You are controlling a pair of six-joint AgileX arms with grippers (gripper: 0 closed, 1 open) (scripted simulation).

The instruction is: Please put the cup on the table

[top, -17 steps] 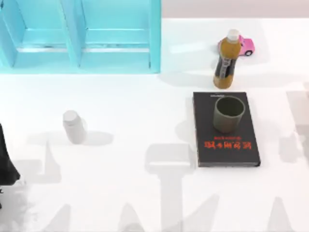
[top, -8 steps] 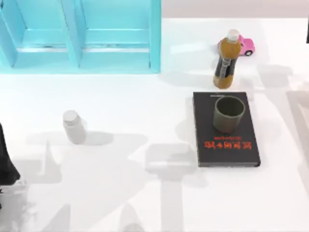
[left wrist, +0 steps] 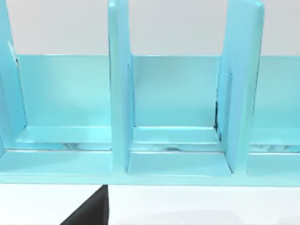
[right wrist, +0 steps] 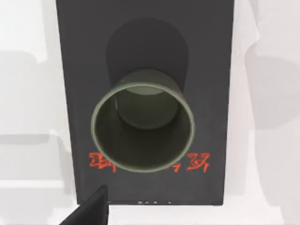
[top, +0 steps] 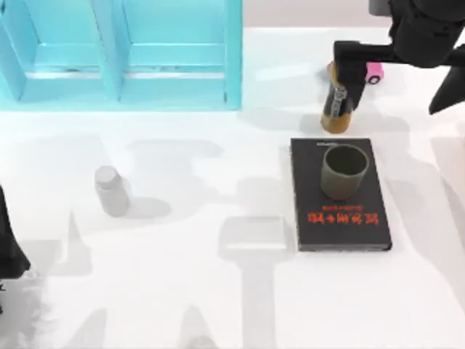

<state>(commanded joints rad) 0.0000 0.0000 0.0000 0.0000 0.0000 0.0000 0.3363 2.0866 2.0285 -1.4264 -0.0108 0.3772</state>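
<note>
- One cup [top: 343, 171] stands upright on one black book [top: 338, 218], on the half of the cover away from the red lettering; it is open side up and nothing grips it. In the right wrist view I look straight down into the cup [right wrist: 142, 126], its rim hiding part of the red lettering on the book [right wrist: 140, 42].
- One table [top: 218, 305] carries everything; the book lies flat on its right half.
- One amber bottle [top: 336, 116] stands just beyond the book's far edge, and one pink toy car [top: 374, 71] sits behind it; both are partly hidden by my right arm.
- One small grey jar [top: 110, 190] stands alone on the left half, well apart from the book.
- One turquoise shelf [top: 120, 54] fills the far left; the left wrist view faces its open compartments [left wrist: 173, 93], three of them in that view.
- My right arm [top: 414, 36] reaches in from the far right corner above the bottle and car; whether its gripper is wide or narrow I cannot tell.
- My left arm [top: 9, 240] sits parked at the left edge; its gripper state I cannot tell either.
</note>
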